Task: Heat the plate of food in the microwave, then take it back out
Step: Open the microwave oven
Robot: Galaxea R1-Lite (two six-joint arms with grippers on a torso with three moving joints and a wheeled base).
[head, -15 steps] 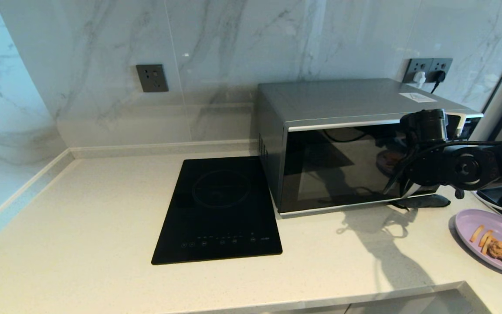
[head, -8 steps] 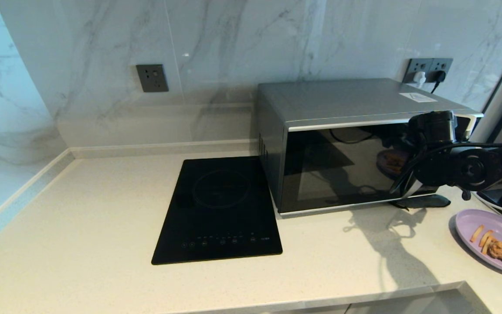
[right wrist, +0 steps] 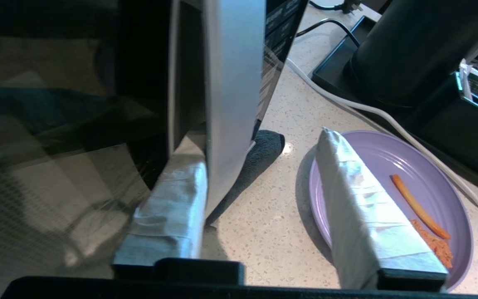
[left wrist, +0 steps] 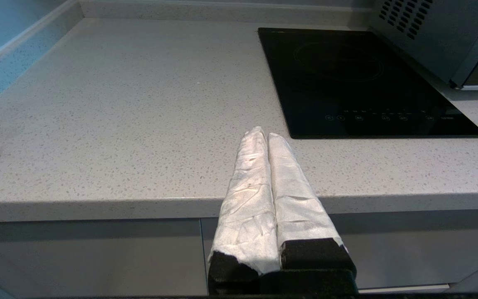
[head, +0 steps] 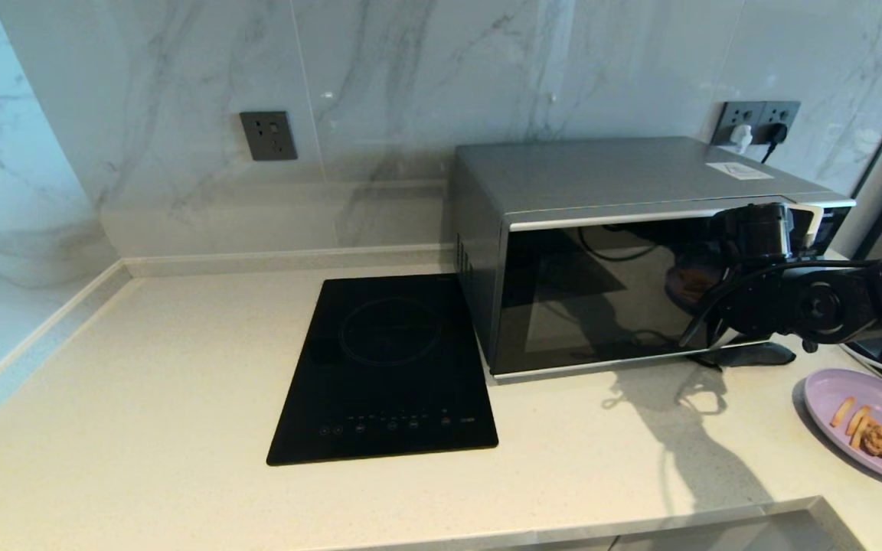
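1. Looking down from the head camera, I have the microwave point(head: 625, 252) at the back right of the counter point(head: 181, 367), door shut, with the plate of food point(head: 873, 421) near the counter's front right corner, clear of the microwave.

2. My right gripper point(right wrist: 259, 199) is up at the microwave's handle strip point(right wrist: 232, 91), on the side next to the button panel. In the right wrist view one wrapped finger sits behind the strip, against the dark glass, and the other stands off on the outer side with a clear gap. So the jaws straddle the strip, part closed, and are not clamped on it.

3. I judge the handle to be stiff and smooth. Its curved silver face looks slippery, so I'd want the pads well wrapped round the strip before pulling. The door is large and probably takes a firm, steady tug.

4. The plate lies on the counter below and to the outside of the right gripper, well apart from it in the head view. It looks like light, rigid plastic with a shallow rim. The fries and the chicken piece lie loose on it, so I'd take it by the rim and keep it level.

5. My left gripper point(left wrist: 269, 174) is parked off the counter's front edge, fingers pressed together, holding nothing.
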